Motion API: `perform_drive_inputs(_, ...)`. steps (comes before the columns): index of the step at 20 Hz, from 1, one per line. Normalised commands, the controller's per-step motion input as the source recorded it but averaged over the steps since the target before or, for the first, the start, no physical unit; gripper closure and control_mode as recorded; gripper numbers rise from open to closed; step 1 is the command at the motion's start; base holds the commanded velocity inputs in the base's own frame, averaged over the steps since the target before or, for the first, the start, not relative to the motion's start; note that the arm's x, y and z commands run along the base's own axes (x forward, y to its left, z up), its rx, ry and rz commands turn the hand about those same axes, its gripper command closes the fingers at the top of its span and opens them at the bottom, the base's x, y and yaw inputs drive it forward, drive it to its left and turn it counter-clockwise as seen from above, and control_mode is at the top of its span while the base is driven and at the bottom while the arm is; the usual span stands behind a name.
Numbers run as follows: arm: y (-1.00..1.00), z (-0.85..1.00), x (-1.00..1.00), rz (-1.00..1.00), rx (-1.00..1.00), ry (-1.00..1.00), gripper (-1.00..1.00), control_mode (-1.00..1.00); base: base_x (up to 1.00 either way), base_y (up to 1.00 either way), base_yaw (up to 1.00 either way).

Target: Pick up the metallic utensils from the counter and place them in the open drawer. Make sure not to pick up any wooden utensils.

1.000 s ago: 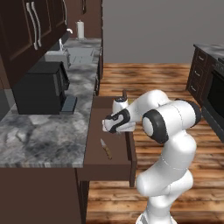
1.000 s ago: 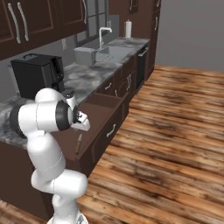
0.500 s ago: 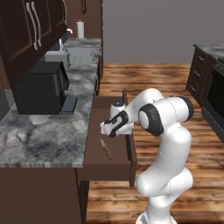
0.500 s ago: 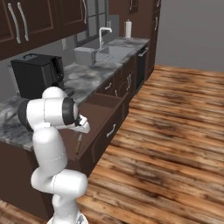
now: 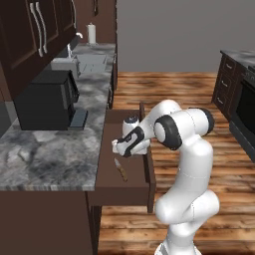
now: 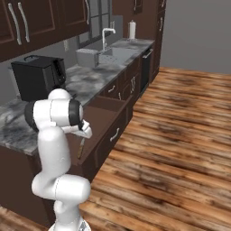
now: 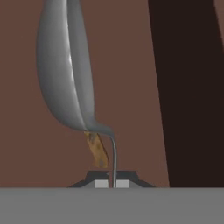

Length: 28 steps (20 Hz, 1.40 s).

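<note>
My gripper [image 5: 115,146] hangs low over the open drawer [image 5: 112,185], shut on a metallic utensil. It is a silver-grey spoon [image 7: 65,74] whose slim handle runs down between my fingertips [image 7: 109,183] while its bowl points away over the brown drawer floor [image 7: 131,65]. From the other side, the gripper [image 6: 85,131] sits above the drawer [image 6: 101,118]. A small utensil with a tan-brown handle [image 5: 119,170] [image 6: 81,147] [image 7: 97,151] lies on the drawer floor just below.
A black coffee machine [image 5: 45,99] stands on the counter behind the drawer. Farther back are the sink [image 5: 89,62] and a paper towel roll [image 5: 91,34]. Dark upper cabinets [image 5: 35,35] hang over the counter. A stove [image 5: 244,104] stands across the wooden floor.
The hand has sunk a little and shifted toward the drawer's near end with the spoon still in it, while the elbow swung upward. The utensil in the drawer has not moved.
</note>
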Motion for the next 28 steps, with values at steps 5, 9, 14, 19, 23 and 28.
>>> perform_drive_inputs(5, 0.00, -0.36, 0.15, -0.05, 0.00, 0.00, 1.00, -1.00, 0.00, 0.00, 0.00)
perform_drive_inputs(9, 0.01, -0.36, 0.14, -0.04, 0.00, 0.00, 1.00, -1.00, 0.00, 0.00, 0.00)
perform_drive_inputs(14, 0.00, -0.37, 0.13, -0.03, 0.00, 0.00, 1.00, -1.00, 0.00, 0.00, 0.00)
perform_drive_inputs(19, 0.00, -0.40, 0.17, -0.01, 0.00, 0.00, 1.00, -1.00, 0.00, 0.00, 0.00)
perform_drive_inputs(23, 0.03, -0.26, 0.15, 0.00, 0.00, 0.00, 1.00, -1.00, 0.00, 0.00, 0.00)
perform_drive_inputs(28, 0.00, -0.16, 0.14, 0.00, 0.00, 0.00, -1.00, -1.00, 0.00, 0.00, 0.00)
